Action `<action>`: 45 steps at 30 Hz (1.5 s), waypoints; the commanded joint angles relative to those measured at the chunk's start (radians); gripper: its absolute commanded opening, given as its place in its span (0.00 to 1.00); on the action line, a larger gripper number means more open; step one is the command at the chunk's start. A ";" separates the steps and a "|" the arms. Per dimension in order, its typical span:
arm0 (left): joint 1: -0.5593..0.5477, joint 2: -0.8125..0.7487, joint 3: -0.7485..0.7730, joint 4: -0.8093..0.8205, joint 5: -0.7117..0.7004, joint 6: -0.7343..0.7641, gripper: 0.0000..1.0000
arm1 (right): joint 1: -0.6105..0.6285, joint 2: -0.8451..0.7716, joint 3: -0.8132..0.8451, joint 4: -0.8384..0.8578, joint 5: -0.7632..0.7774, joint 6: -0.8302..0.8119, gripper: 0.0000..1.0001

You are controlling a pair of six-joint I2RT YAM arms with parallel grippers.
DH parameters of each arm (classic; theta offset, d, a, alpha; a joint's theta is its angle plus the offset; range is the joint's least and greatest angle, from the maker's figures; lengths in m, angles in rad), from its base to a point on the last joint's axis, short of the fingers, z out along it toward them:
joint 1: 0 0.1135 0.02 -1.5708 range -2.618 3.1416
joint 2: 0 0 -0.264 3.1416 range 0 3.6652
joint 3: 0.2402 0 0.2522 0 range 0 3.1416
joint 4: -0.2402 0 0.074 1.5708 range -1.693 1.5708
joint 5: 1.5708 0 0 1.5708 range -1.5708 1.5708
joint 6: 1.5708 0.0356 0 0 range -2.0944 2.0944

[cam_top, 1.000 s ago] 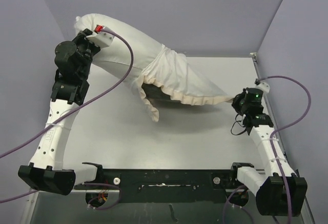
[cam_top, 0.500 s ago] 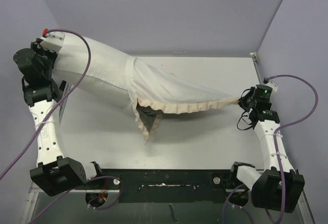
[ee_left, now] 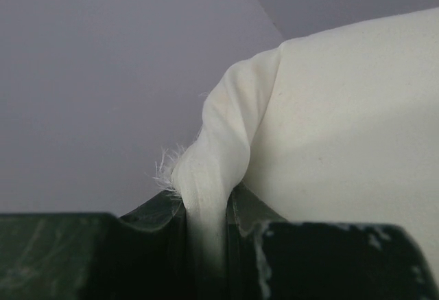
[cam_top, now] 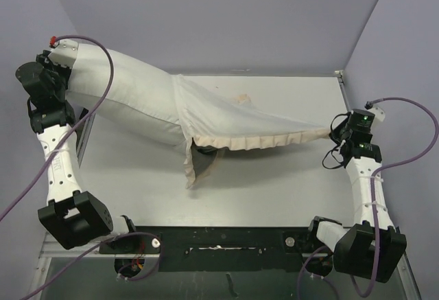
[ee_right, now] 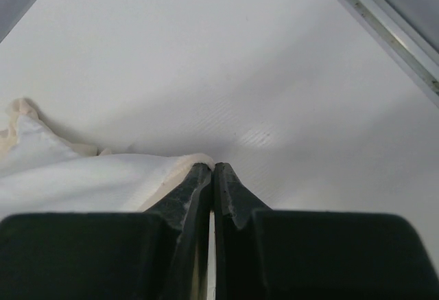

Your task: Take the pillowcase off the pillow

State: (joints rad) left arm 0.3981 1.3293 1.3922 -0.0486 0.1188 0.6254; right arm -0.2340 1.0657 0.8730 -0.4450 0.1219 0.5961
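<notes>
**Top view.** The pillow (cam_top: pixel 123 97) stretches across the back of the table (cam_top: pixel 274 190). The left fingers (cam_top: pixel 67 63) hold its far-left corner up beyond the table's left edge. The pillowcase (cam_top: pixel 240 118) covers only the pillow's right end and runs out taut to the right. There the right fingers (cam_top: pixel 336 133) pinch the tip of the peach frill (cam_top: pixel 260 142). At the mouth a flap sags and shows the dark shadow inside (cam_top: pixel 200 159). The main risk, as I judge it, is that the cover binds on the pillow's plump end. Both holds sit at the very ends of the line of pull, so more tension could tear one loose before the case slides off.

**Left wrist view.** The left fingers (ee_left: pixel 154 217) stand narrow, closed on a bunched twist of the pillow (ee_left: pixel 343 121) corner. Only a small wad sits between them, with frayed fibres at its edge. Slick cloth gathered this thinly could creep out under load, and the pillow would then drop onto the table with the case half on.

**Right wrist view.** The right fingers (ee_right: pixel 188 190) are pressed fully together. The pillowcase (ee_right: pixel 68 176) narrows to a thin edge that meets their tips. How much cloth lies inside the pinch cannot be told. If it is only the frill's hem, a sharp tug could slip it free or strain the stitching.
</notes>
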 commanded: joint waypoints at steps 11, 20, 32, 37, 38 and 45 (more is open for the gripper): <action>0.088 0.047 0.177 0.377 -0.170 0.051 0.00 | -0.129 0.050 0.139 -0.005 0.184 0.049 0.00; 0.114 0.046 0.207 0.412 -0.137 0.019 0.00 | -0.161 0.086 0.258 -0.028 0.149 0.097 0.00; 0.111 0.091 0.318 0.348 -0.171 -0.044 0.00 | -0.177 0.075 0.263 -0.047 0.168 0.123 0.00; 0.019 0.061 0.336 0.235 -0.147 -0.075 0.00 | -0.167 0.059 0.201 0.017 0.090 0.134 0.00; -0.023 0.046 0.322 0.221 -0.137 -0.068 0.00 | -0.154 0.052 0.180 0.035 0.086 0.129 0.00; -0.508 -0.010 0.421 -0.042 -0.154 -0.054 0.00 | 0.088 0.032 0.090 0.059 0.213 0.033 0.10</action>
State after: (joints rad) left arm 0.1562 1.4044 1.6760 -0.0082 -0.0536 0.5785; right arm -0.2527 1.1324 0.9958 -0.4541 0.2565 0.6838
